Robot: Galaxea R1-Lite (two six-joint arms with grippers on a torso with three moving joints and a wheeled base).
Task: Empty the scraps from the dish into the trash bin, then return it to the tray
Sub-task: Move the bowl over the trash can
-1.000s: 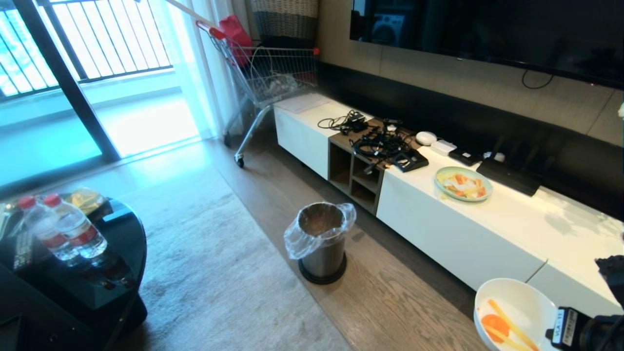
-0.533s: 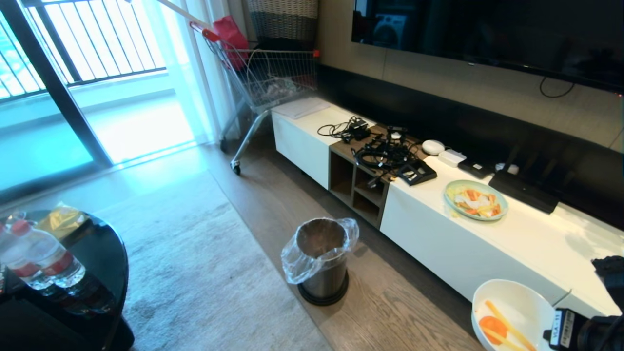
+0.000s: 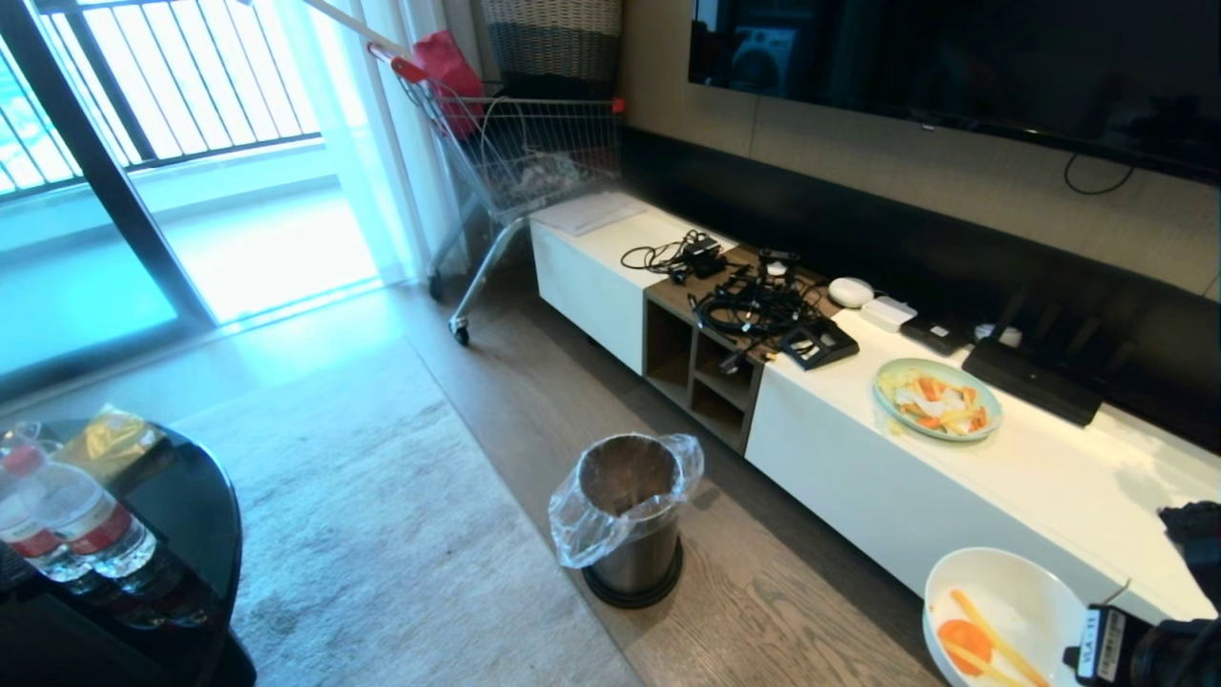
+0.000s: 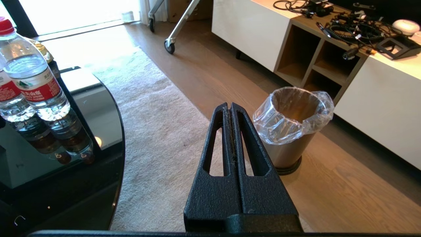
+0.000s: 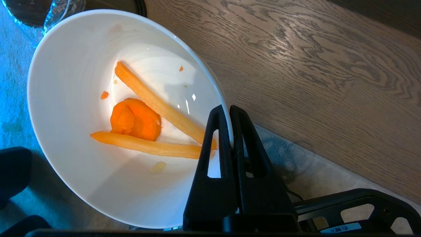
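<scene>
Right wrist view: right pincer clamps dish rim.

The dish was plain glossy white, holding scraps of bright orange carrot and paler orange-yellow sticks. The trash bin was brushed steel with a black base ring and a clear liner. The floor showed brown wood grain; the rug was pale grey-beige. The cabinet was white with a brown open section. A pale-green plate carried orange and pale bits. The bottles were clear with red labels and caps. Both tools, left and right, were matte black.
</scene>
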